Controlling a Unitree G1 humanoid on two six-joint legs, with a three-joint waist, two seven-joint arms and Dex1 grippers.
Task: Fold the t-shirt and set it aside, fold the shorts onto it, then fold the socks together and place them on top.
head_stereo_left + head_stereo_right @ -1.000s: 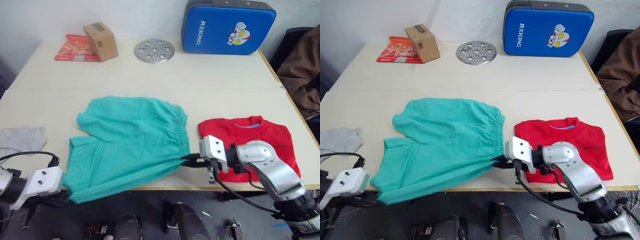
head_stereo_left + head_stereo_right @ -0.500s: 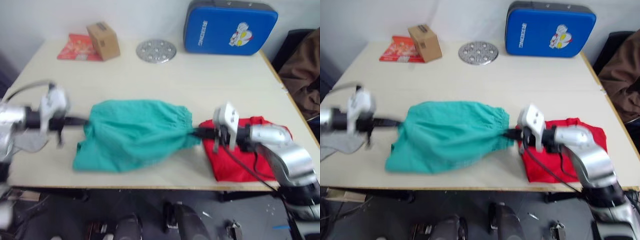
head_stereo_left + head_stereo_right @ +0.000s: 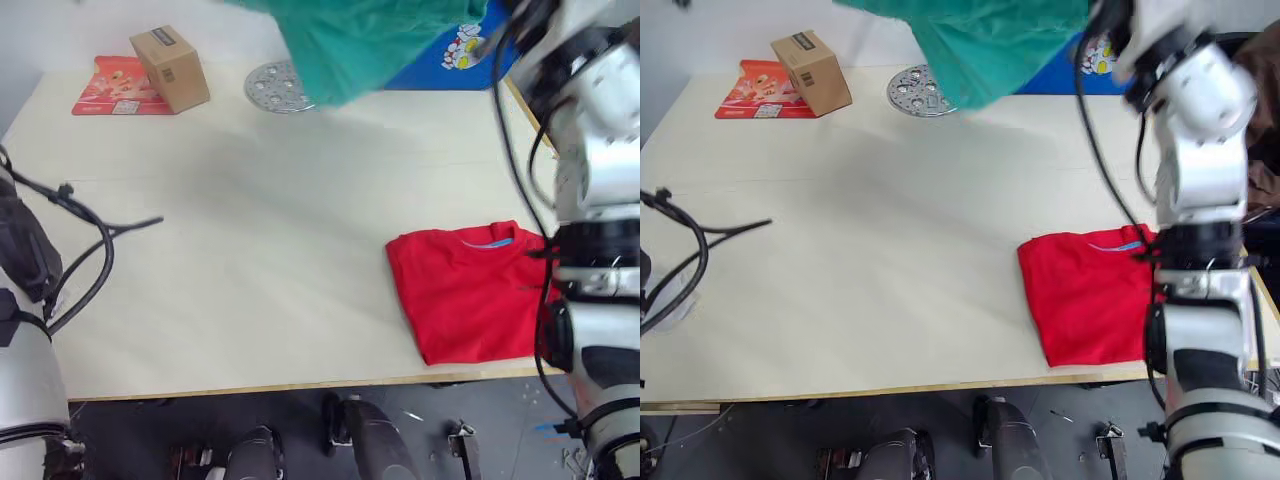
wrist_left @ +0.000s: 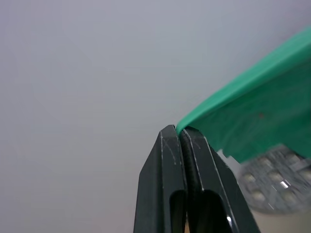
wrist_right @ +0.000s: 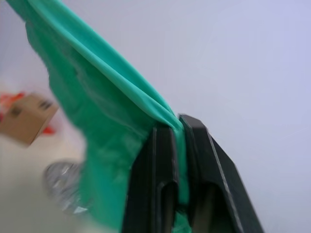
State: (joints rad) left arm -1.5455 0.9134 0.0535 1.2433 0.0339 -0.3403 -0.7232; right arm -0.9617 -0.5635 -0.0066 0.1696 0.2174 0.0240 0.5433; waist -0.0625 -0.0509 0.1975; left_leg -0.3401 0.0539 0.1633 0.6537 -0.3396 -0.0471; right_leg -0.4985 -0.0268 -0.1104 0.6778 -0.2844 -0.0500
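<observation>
Table (image 3: 250,300): pale beige top, with the folded garment near the front right edge and small items along the far side.
Shorts (image 3: 370,40): teal fabric lifted high off the table, hanging in the air above the far side, stretched between both grippers; lower edge dangling in front of the perforated disc and the blue case.
T-shirt (image 3: 470,295): bright red, folded into a compact rectangle, lying flat at the table's front right, blue inner collar showing at the far edge; partly covered on the right by the right arm.
Blue case (image 3: 455,60): at the far right of the table, cartoon print visible, mostly hidden behind the hanging shorts.
Cardboard box (image 3: 170,68): small, brown, at the far left, resting on the edge of the red packet.
Red packet (image 3: 110,88): flat, just beside and under the box, at the far left corner.
Perforated disc (image 3: 272,88): round, metal, at the far middle, partly overlapped in view by the shorts' hem.
Left gripper (image 4: 182,133): black fingers pressed together, pinching an edge of the teal fabric at the tips.
Right gripper (image 5: 176,127): fingers clamped on a fold of the shorts, cloth pinched between them and draping away below.
</observation>
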